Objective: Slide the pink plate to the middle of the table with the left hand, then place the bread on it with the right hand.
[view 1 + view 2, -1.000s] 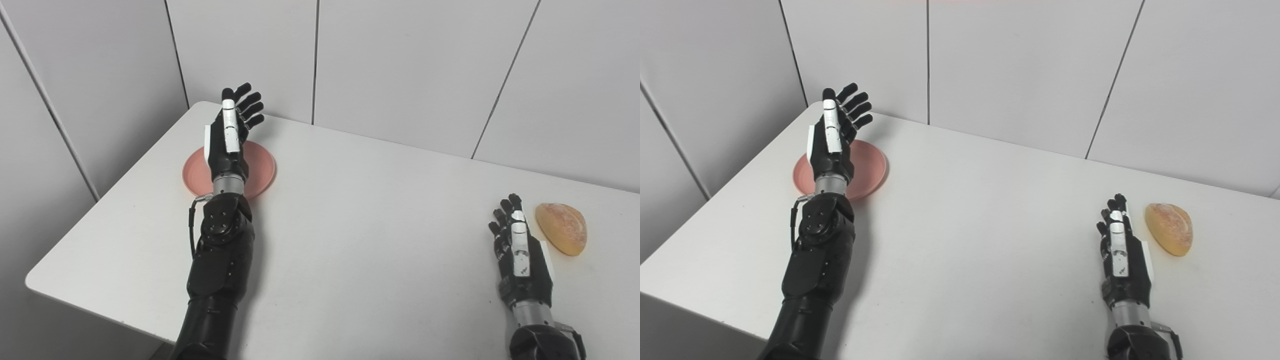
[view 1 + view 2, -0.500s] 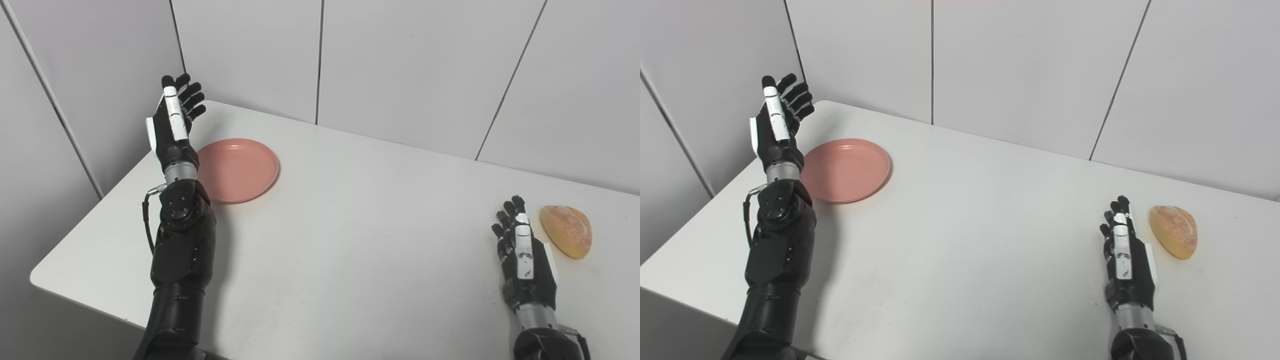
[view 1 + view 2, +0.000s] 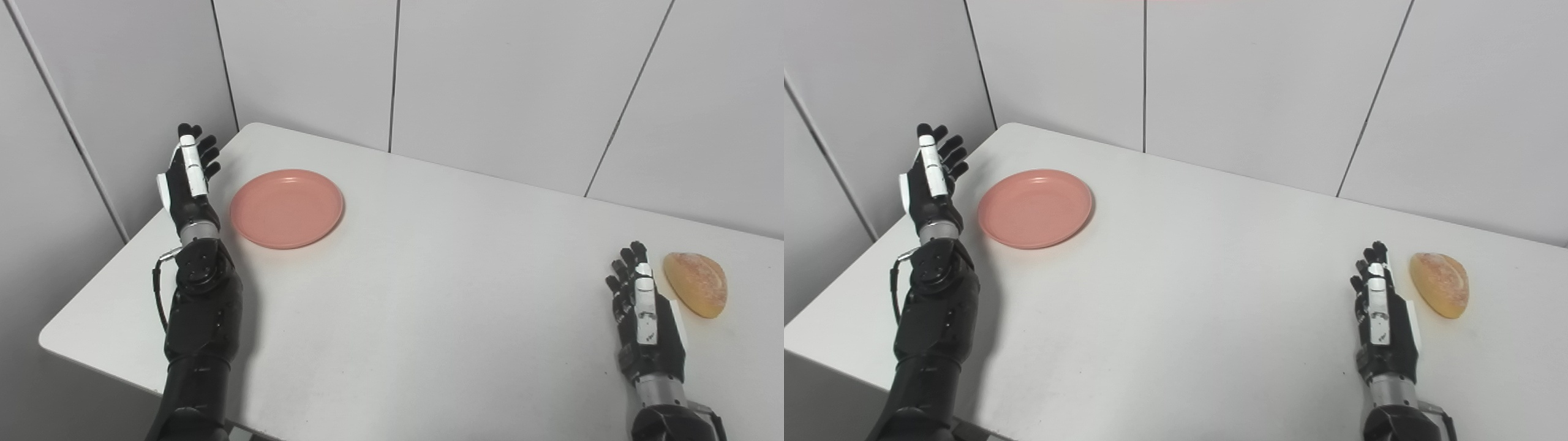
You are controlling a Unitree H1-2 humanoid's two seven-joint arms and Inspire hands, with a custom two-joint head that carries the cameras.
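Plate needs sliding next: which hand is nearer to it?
Left. The left hand is open just left of the plate; the right hand rests far across the table, beside the bread.

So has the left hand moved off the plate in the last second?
Yes. The left hand was over the pink plate; it has swung out to the plate's left, near the table edge, open. The plate hasn't slid.

The pink plate (image 3: 286,208) is round and flat, with nothing on it. It lies right side up near the far left corner. The bread (image 3: 696,284) is a golden half-round bun, lying flat far away on the right side.
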